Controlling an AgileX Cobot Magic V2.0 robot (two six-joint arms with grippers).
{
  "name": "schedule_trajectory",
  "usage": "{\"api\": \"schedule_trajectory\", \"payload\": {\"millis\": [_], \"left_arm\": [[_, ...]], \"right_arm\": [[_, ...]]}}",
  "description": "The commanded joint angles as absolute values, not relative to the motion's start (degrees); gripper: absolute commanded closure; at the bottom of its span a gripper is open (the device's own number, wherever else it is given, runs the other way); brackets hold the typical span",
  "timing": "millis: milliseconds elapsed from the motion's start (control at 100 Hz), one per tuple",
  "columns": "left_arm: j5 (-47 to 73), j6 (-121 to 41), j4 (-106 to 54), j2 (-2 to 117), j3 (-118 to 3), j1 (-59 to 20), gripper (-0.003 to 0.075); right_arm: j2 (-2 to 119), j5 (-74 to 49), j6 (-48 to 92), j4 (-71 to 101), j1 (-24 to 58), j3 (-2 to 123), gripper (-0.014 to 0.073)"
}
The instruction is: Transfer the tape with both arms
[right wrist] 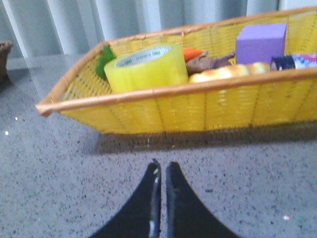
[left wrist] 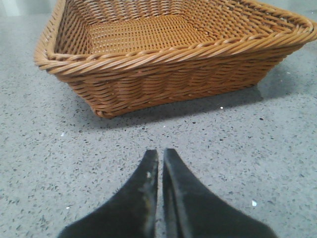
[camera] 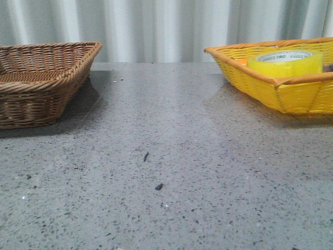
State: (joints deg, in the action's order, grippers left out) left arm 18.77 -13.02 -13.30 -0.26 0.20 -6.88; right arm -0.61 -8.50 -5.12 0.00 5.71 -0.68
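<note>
Sitting untouched in the yellow basket (camera: 291, 96), the tape (camera: 285, 62) awaits; left gripper (left wrist: 160, 161) and right gripper (right wrist: 162, 171) both clenched, empty, nothing done yet.

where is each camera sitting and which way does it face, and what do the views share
Front: low over the table, facing forward; brown basket left, yellow basket right; no arm shows.
Left wrist: above the shut left gripper, facing the brown basket.
Right wrist: above the shut right gripper, facing the yellow basket.
Shared: the tape appears in front and right wrist views.

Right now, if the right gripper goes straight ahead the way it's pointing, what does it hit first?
Probably the yellow basket's near wall. The right gripper aims low across bare table; the tape sits behind that wall.
</note>
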Motion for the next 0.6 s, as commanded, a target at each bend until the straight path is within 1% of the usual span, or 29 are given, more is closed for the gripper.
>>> {"api": "schedule_trajectory", "payload": {"millis": [0, 130, 590], "left_arm": [[15.45, -12.61, -13.76, -1.89, 0.75, -6.87, 0.0731], [15.35, -13.04, -13.65, -1.89, 0.75, -6.87, 0.0731], [15.35, -13.04, -13.58, -1.89, 0.75, -6.87, 0.0731]], "right_arm": [[-1.66, -3.94, -4.81, -0.64, 5.39, -1.9, 0.0658], [-1.66, -9.31, -4.81, -0.64, 5.39, -1.9, 0.0658], [-1.66, -9.55, -4.81, -0.72, 5.39, -1.9, 0.0658]]}}
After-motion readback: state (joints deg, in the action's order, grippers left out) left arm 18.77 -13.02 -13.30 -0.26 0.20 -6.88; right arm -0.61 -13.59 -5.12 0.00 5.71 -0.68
